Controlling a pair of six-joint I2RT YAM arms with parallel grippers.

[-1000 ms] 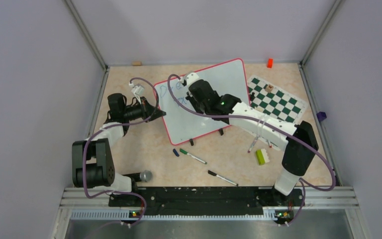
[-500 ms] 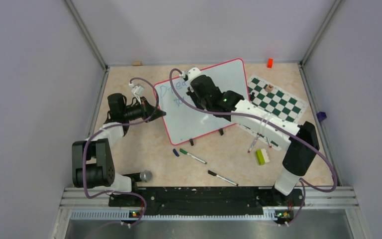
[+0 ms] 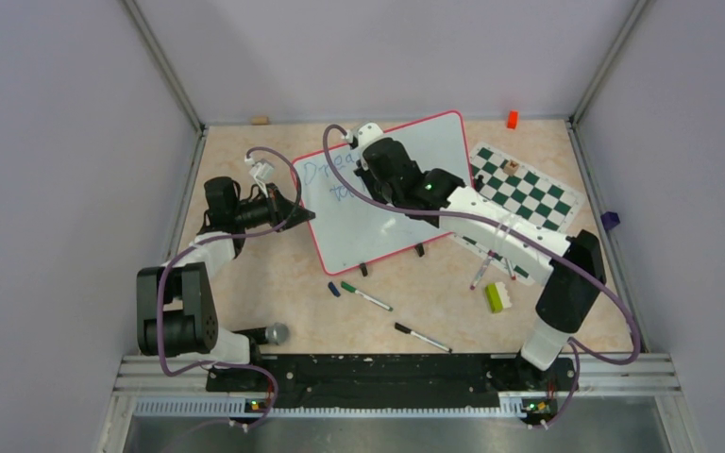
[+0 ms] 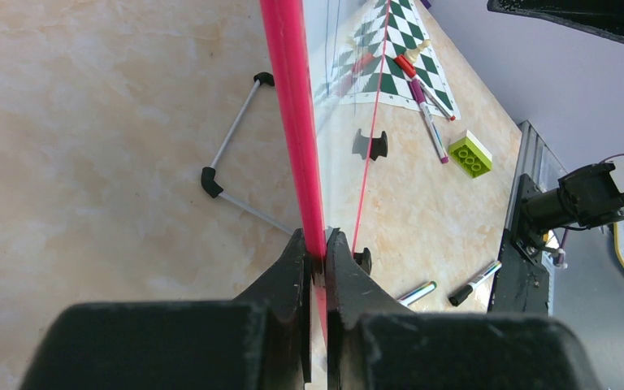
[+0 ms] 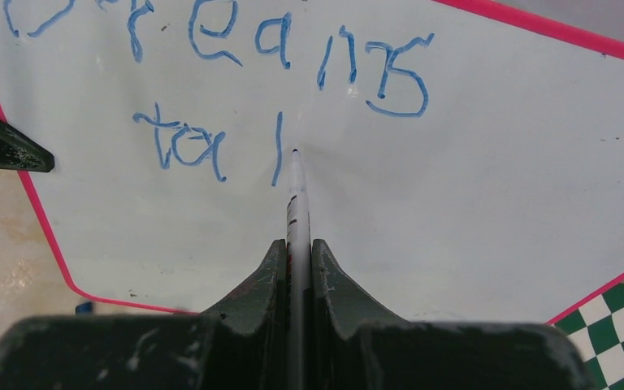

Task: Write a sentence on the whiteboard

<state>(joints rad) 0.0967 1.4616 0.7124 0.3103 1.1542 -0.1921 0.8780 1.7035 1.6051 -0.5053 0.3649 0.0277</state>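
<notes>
Two grippers are sharing this: left gripper (image 4: 315, 244) is pinching shut on the red frame (image 4: 292, 97) of the whiteboard (image 3: 439, 142), which is standing tilted mid-table beside the chess mat (image 3: 529, 189). Right gripper (image 5: 298, 248) is clamping a marker (image 5: 296, 191), tip at the sentence (image 5: 211, 49), second line. Board is looking light, stiff and glossy, likely sliding under pen pressure, so gripping the frame edge suits it.

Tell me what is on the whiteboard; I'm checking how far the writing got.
The whiteboard bears the sentence: "Dreams", below it "ta" and one stroke, the marker tip beside that. From above, the right arm hides part of it.
</notes>
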